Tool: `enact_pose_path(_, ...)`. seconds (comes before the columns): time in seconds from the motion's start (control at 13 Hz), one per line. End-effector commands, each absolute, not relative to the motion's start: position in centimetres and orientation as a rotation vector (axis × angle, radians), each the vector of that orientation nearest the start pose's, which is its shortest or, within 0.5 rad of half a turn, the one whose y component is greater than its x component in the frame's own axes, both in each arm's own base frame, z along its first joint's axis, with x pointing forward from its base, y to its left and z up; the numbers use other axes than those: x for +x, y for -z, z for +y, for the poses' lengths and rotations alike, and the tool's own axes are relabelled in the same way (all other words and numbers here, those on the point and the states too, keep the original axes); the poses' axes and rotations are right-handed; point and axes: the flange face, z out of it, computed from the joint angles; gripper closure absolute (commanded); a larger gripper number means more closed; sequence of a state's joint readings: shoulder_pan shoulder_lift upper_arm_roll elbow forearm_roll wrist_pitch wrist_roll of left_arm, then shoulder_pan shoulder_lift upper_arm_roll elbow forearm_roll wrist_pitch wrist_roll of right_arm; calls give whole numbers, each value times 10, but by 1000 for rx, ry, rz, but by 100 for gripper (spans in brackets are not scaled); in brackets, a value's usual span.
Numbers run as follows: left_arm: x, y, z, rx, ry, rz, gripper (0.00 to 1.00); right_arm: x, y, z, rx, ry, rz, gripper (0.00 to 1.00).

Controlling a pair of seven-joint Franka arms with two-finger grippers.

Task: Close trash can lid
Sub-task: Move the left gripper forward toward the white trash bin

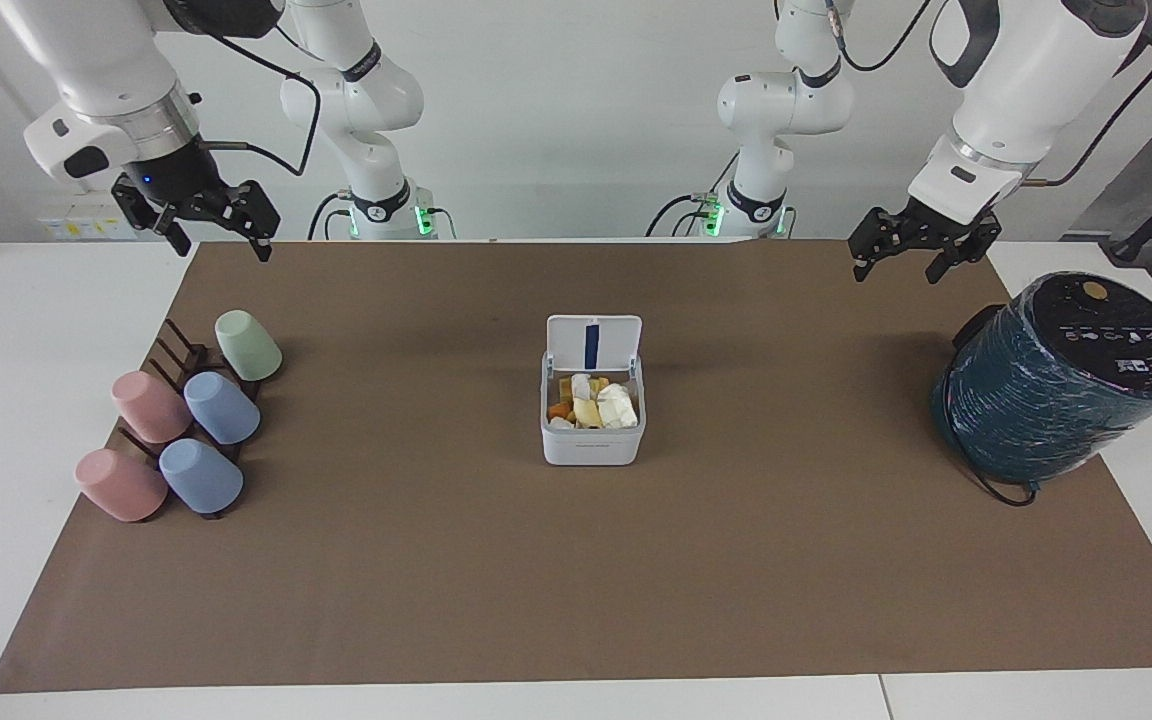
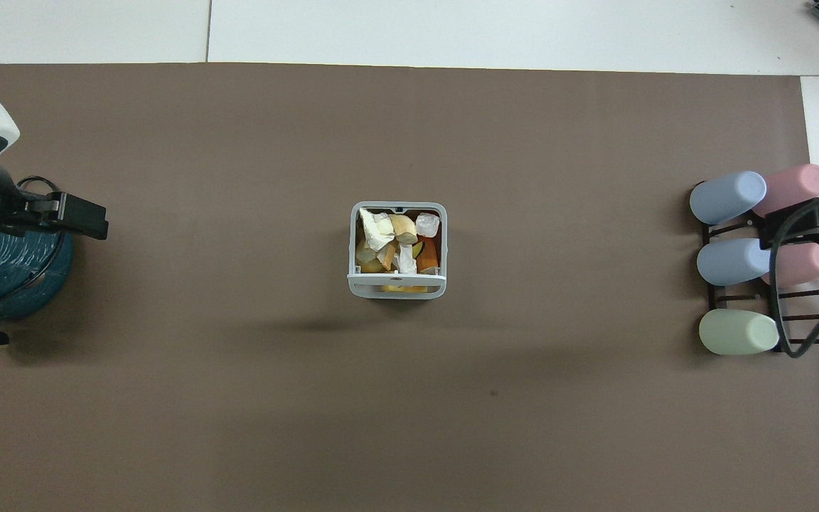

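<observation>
Fingers spread, both grippers empty | facing view alone shows lid [image 1: 593, 343] upright, blue-striped | trash can [image 2: 397, 250] full

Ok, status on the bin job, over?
Left gripper open, up over the mat near the teal appliance. Right gripper open, waiting above the cup rack. Trash can lid upright, open. Path clear.

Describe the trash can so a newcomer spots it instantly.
Start from the brown paper mat covering the table; at its middle stands the small white square plastic trash can. Its white hinged lid stands open, blue stripe showing, on the side nearer the robots. It alone holds crumpled scraps, unlike the pastel cups or teal cylinder.
</observation>
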State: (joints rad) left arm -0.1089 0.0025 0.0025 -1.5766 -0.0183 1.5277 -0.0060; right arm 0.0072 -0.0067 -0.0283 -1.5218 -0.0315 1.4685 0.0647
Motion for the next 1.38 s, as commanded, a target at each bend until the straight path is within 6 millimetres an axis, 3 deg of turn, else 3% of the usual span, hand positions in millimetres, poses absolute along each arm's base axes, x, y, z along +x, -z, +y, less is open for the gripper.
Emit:
enact_pose_path(0.0, 546, -622, -57, -3125, -117, 203, 0, 537, -644, -16, -3158, -77, 129, 0)
enact_pose_path(0.15, 544, -622, -72, -3124, -110, 196, 0, 537, -644, -16, -3158, -77, 129, 0)
enact_pose_path(0.31, 544, -623, -80, -3142, -100, 23, 0, 537, -644, -16, -3158, -77, 129, 0)
enact_pose_path(0.69, 528, -617, -151, -3165, -57, -263, 0, 537, -644, -15, -3158, -77, 126, 0)
enact_pose_path(0.77, 521, -628, -159, -3174, -4, -298, 0, 537, -644, -16, -3158, -77, 129, 0)
enact_pose_path(1.08, 499, -604, -189, -3208, 20, -455, 0, 537, -644, -16, -3158, -77, 129, 0)
enact_pose_path(1.15, 493, -604, -202, -3209, 17, -461, 10, 537, -644, -16, -3158, -80, 129, 0)
enact_pose_path(1.23, 490, -600, -204, -3208, 13, -468, 37, 537, -644, -16, -3158, -77, 129, 0)
enact_pose_path(1.31, 482, -596, -216, -3225, 16, -501, 54, 537, -644, -16, -3158, -80, 129, 0)
